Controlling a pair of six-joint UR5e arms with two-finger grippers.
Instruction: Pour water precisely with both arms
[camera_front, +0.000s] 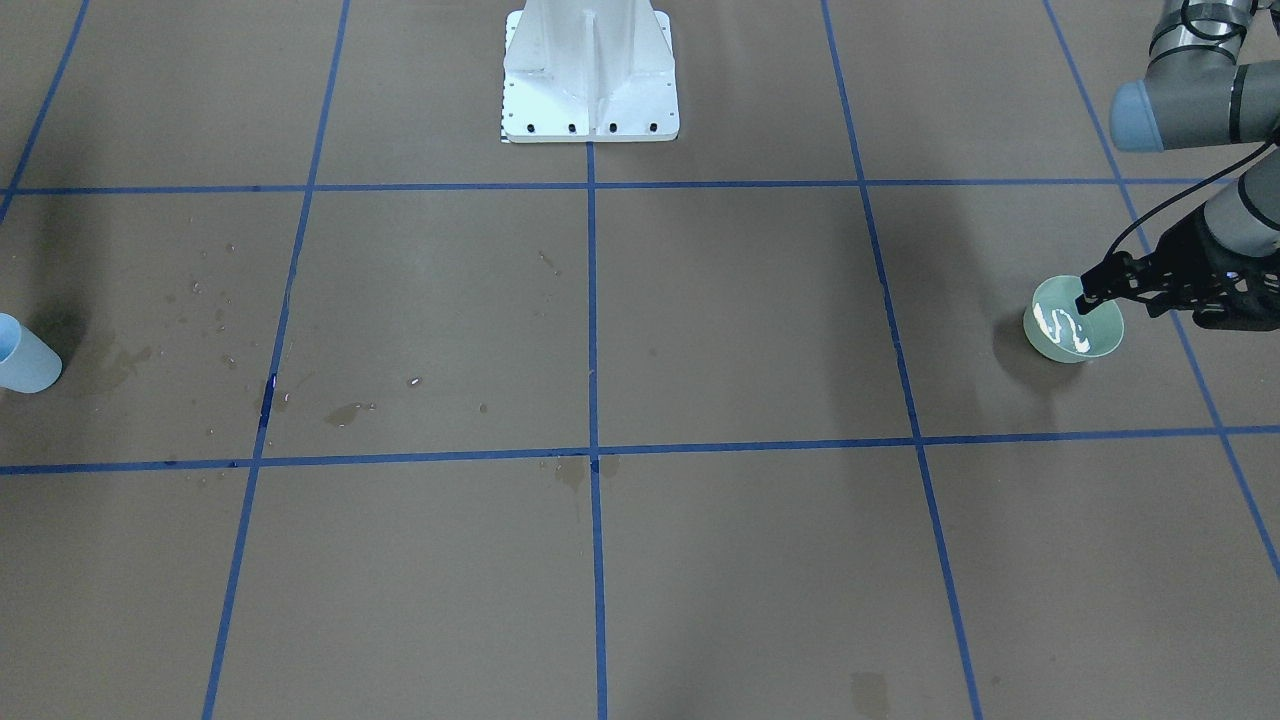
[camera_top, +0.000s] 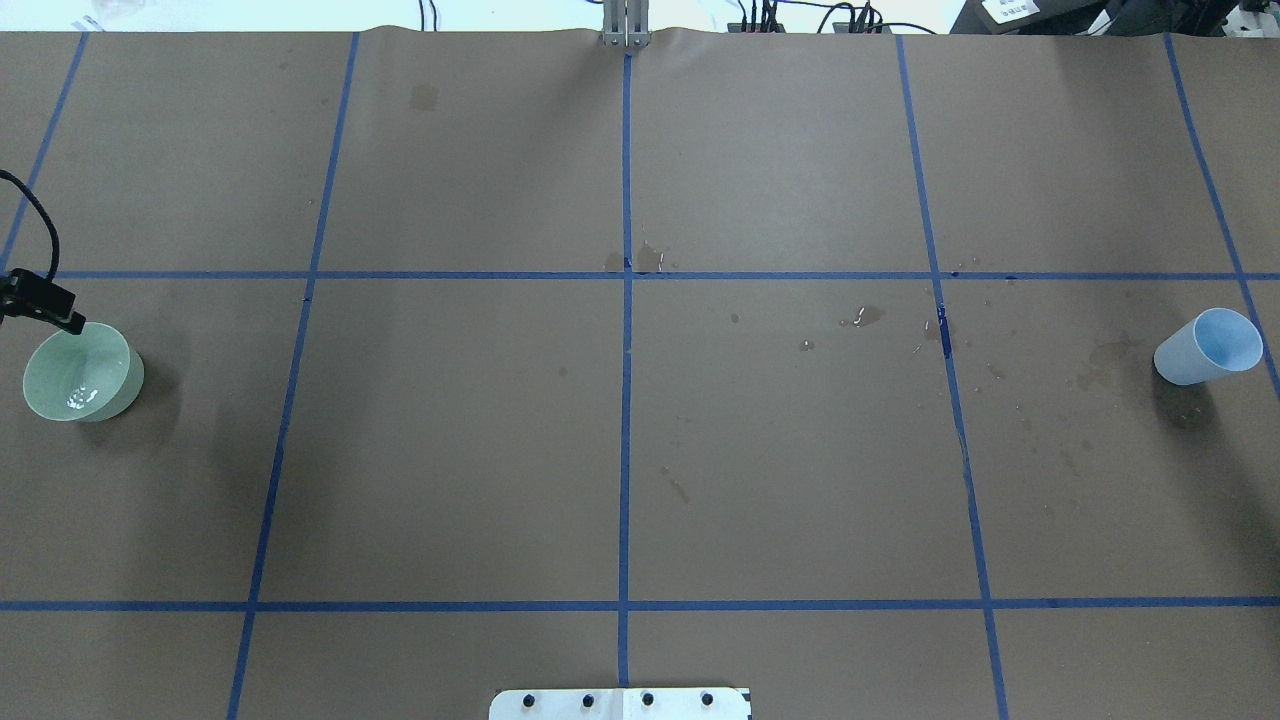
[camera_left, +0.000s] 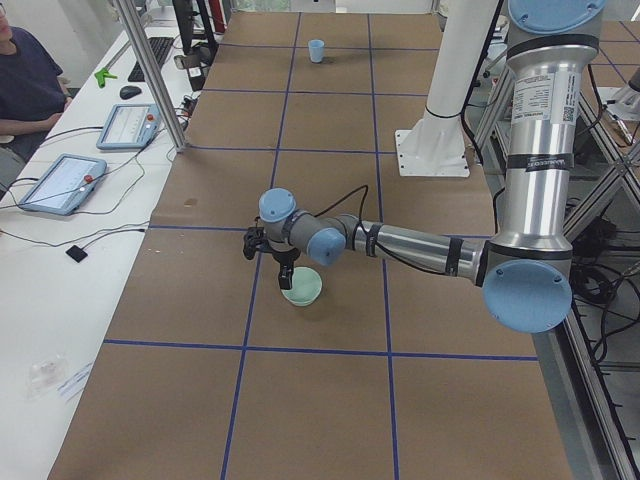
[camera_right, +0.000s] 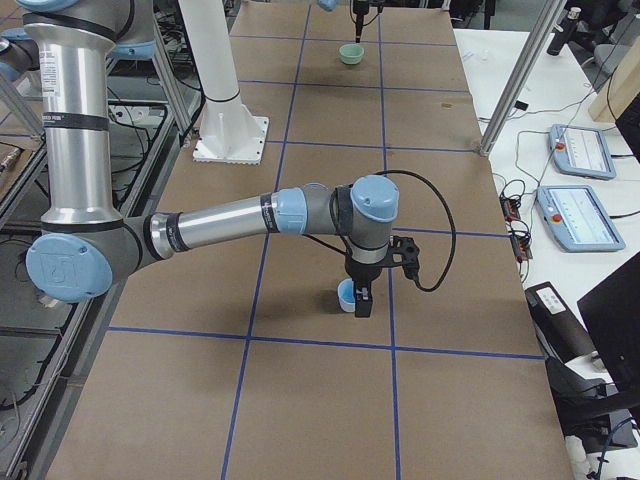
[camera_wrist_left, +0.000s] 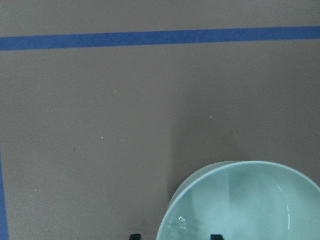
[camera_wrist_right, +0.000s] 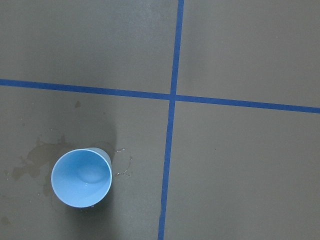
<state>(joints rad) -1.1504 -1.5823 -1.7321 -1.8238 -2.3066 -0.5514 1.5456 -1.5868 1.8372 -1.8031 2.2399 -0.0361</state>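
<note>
The water (camera_front: 1060, 325) glints in the pale green bowl (camera_front: 1100, 337) at the left end of the counter (camera_front: 700, 330), where the left end effector (camera_front: 1086, 297) hangs released, fingers (camera_front: 1100, 283) above the rim. Far across, the right end effector (camera_right: 362, 300) stands well above the blue cup (camera_right: 345, 294); it is released too.

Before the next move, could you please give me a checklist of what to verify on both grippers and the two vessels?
1. The left gripper is above the green bowl rim, both fingers clear of it: ok.
2. Its grip is shut on the bowl: not ok, the fingers stand apart.
3. The bowl is upright with water glinting inside: ok.
4. The blue cup is upright, with the right gripper well above it: ok.
5. That gripper open or shut: open.
6. The table is dry near the cup: not ok, droplets.
</note>
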